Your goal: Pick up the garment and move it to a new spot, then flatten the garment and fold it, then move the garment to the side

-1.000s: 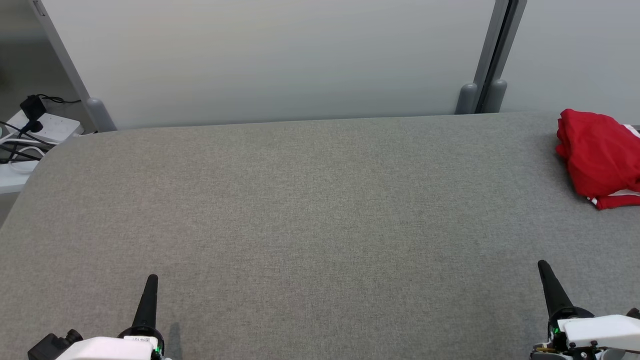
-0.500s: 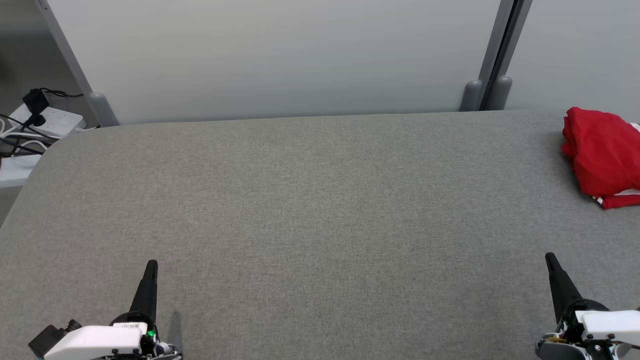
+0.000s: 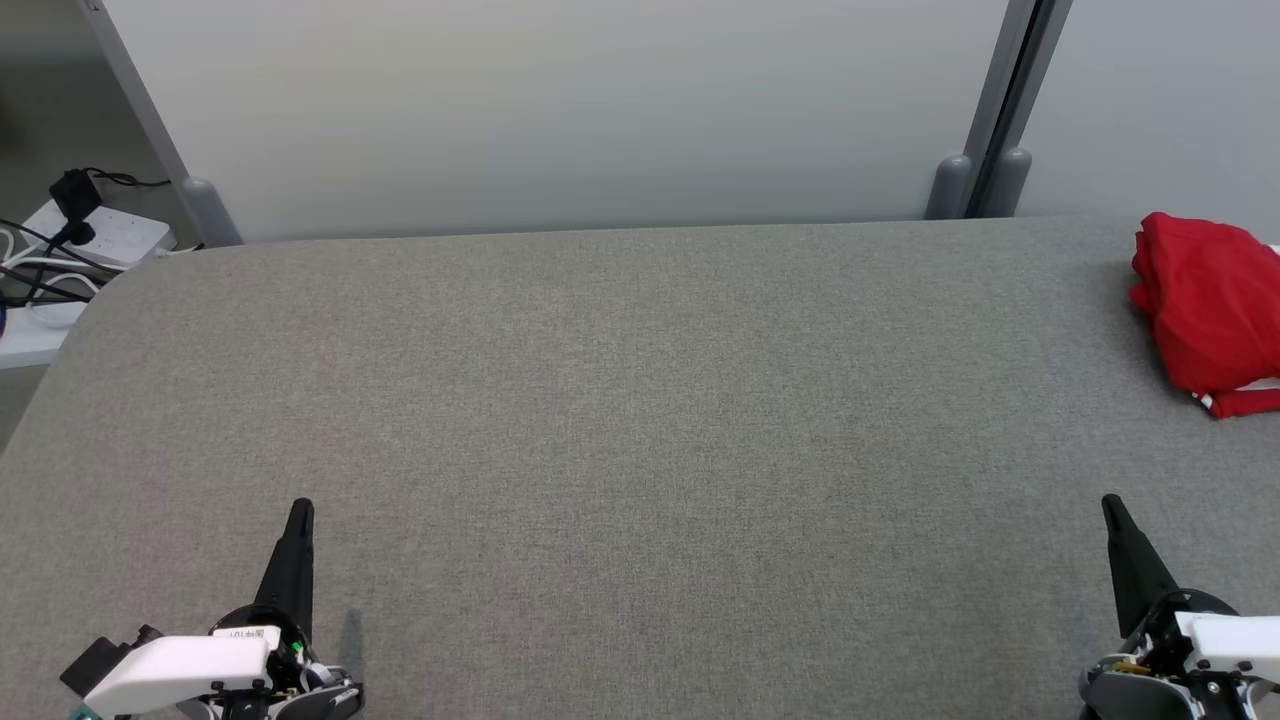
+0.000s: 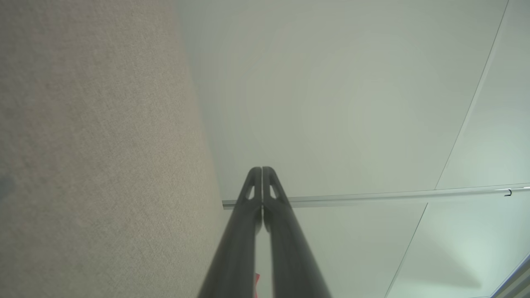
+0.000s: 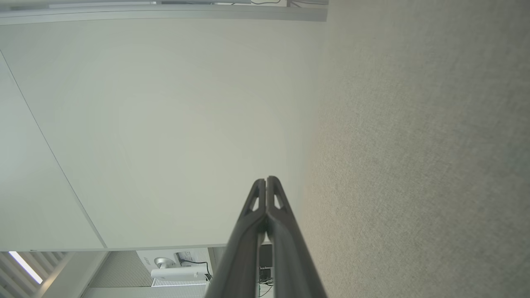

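A grey fabric-covered table spans the scene, and its far left corner is rounded. A pale partition panel stands along its far edge. A slanted grey post bounds the panel on the left. At the far right stand 2 grey posts with a dark gap between them. Beyond the far left corner lies a white power strip with a black plug and black cables.

Red garment w/ white trim, grey flecked table, pale grey wall, left gripper & right gripper black w/ white bodies, white power strip, black plug.
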`<state>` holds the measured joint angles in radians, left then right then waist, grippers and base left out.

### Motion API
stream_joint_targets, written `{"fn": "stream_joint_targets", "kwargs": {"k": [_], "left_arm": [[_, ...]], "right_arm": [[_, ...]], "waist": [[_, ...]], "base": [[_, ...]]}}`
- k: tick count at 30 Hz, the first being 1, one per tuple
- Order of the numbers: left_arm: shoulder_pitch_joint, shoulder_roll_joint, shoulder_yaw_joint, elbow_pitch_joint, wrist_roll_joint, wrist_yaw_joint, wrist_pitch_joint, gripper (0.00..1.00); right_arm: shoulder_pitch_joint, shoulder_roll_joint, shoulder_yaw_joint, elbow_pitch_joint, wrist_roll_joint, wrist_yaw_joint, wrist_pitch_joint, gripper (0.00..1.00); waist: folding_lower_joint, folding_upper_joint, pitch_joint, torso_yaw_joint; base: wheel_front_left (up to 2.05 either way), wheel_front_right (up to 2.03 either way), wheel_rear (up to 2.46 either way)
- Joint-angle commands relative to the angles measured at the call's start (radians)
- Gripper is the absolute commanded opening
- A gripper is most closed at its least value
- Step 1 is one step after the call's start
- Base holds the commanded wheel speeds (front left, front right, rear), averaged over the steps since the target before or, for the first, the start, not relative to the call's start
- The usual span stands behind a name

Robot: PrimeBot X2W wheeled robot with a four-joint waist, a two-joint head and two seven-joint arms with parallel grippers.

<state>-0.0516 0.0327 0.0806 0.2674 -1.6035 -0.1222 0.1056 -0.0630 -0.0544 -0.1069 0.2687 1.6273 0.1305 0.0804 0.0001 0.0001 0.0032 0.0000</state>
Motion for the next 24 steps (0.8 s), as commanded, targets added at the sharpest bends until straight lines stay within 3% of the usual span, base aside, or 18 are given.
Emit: {"fn": "stream_joint_targets", "kwargs": {"k": [1, 24], "left_arm": [[-0.056, 0.018, 0.033, -0.022, -0.005, -0.008, 0.008, 0.00], [-0.056, 0.018, 0.033, -0.022, -0.005, -0.008, 0.008, 0.00]], "right_arm": [[-0.043, -0.015, 0.019, -0.025, 0.003, 0.000, 0.012, 0.00], [-0.043, -0.010, 0.012, -0.025, -0.003, 0.000, 0.018, 0.00]], "waist": [[-0.0001, -0.0001, 0.000, 0.000], [-0.0001, -0.0001, 0.000, 0.000]], "base": [[0.00, 0.00, 0.00], [0.00, 0.00, 0.00]]}}
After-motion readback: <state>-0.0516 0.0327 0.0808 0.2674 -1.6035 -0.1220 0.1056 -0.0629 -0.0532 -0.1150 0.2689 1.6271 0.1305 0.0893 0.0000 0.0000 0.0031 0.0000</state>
